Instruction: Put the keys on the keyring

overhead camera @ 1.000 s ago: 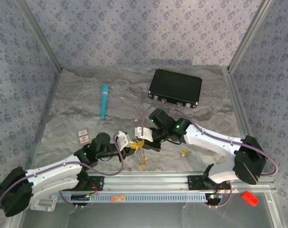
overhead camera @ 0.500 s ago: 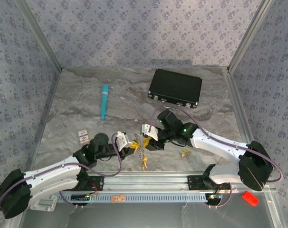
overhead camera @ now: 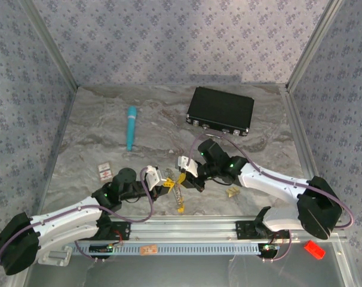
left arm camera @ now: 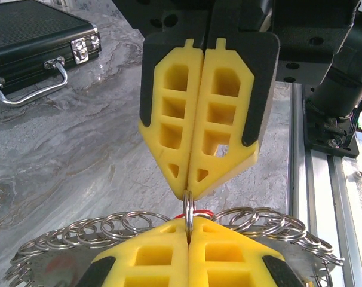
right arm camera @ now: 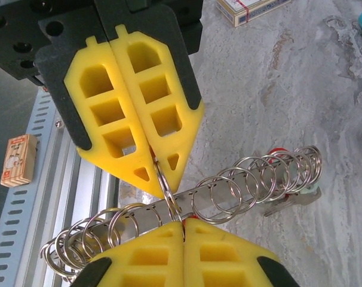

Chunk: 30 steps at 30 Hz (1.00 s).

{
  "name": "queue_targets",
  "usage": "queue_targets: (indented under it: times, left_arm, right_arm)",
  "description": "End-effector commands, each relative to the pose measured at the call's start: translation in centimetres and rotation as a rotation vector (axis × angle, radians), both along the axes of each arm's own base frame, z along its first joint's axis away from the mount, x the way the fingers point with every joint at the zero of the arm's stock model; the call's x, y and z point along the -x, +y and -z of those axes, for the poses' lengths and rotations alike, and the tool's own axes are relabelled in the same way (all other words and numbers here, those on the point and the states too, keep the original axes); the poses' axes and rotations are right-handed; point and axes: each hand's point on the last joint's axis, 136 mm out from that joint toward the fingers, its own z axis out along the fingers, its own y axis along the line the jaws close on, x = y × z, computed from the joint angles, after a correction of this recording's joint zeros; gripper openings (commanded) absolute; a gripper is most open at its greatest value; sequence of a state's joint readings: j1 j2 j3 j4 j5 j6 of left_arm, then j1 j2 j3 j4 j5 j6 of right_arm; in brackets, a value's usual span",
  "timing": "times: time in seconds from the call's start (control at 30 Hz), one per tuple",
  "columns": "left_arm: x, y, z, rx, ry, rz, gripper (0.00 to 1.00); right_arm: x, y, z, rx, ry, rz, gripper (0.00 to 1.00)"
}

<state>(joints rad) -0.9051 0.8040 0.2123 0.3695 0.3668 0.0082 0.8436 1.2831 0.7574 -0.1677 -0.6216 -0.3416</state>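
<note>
- Yellow-padded left gripper (overhead camera: 163, 181) and right gripper (overhead camera: 190, 177) meet tip to tip at lower centre. Both are pinched tight on the keyring (left arm camera: 189, 208), probably to steady its thin wire.
- A chain of small rings (left arm camera: 109, 224) trails beneath.
- Loose keys (overhead camera: 232, 191) lie apart to the right.
- The rail (overhead camera: 187, 227) is close below; there is open marble above.

The marbled table (overhead camera: 91, 137) bears a black case (overhead camera: 221, 111), a teal tube (overhead camera: 131, 127) — and a small box (overhead camera: 104, 172).
</note>
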Motion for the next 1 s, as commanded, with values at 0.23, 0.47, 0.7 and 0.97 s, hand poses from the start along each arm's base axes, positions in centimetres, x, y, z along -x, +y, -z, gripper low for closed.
queue_targets:
  times: [0.23,0.47,0.7,0.97]
  left_arm:
    - [0.0,-0.5,-2.3,0.078,-0.077,0.020,0.00]
    - [0.0,-0.5,-2.2,0.078,-0.078,0.024,0.00]
    - [0.0,-0.7,-2.2,0.083,-0.079,0.030,0.00]
    - [-0.1,-0.8,-2.4,0.090,-0.089,0.030,0.00]
  right_arm:
    - [0.3,0.8,0.7,0.012,0.048,-0.039,0.04]
    - [0.0,0.6,0.0,-0.011,0.037,-0.019,0.18]
    - [0.0,1.0,-0.5,-0.055,0.051,-0.026,0.10]
    - [0.9,1.3,0.5,-0.033,0.105,-0.067,0.13]
